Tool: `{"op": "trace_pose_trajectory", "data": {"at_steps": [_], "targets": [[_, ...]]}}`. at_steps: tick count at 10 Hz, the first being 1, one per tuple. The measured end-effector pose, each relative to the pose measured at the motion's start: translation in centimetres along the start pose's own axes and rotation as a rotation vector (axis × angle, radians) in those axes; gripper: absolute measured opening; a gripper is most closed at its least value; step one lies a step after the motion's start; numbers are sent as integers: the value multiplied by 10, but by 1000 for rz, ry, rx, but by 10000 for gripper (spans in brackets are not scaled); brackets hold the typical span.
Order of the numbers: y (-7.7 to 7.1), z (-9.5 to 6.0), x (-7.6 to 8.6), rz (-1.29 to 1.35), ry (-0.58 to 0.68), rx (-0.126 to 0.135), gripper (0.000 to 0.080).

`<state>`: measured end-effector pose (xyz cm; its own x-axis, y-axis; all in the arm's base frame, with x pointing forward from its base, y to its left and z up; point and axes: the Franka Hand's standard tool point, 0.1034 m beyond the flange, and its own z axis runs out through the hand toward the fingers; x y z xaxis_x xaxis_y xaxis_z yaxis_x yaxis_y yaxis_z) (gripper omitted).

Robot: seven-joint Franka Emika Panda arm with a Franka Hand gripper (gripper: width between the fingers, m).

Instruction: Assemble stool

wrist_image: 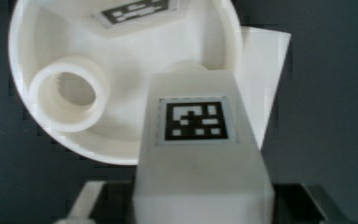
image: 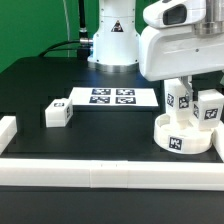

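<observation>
Gripper is clenched on a small blocky white plastic leg, holding it upright over the thick round white plastic seat at the near right.

I'd say roughly halfway. A second leg looks planted in the seat just right of the held one, a round socket sits empty, and a loose leg lies well off to the left. Everything's smooth matte plastic, chunky, with square black-and-white tags.
</observation>
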<state>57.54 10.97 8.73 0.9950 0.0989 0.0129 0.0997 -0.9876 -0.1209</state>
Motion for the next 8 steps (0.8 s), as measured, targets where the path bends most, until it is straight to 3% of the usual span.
{"op": "trace_pose_trajectory", "data": {"at_steps": [8], "targets": [[-1, 2, -2, 575, 3, 20, 337]]}}
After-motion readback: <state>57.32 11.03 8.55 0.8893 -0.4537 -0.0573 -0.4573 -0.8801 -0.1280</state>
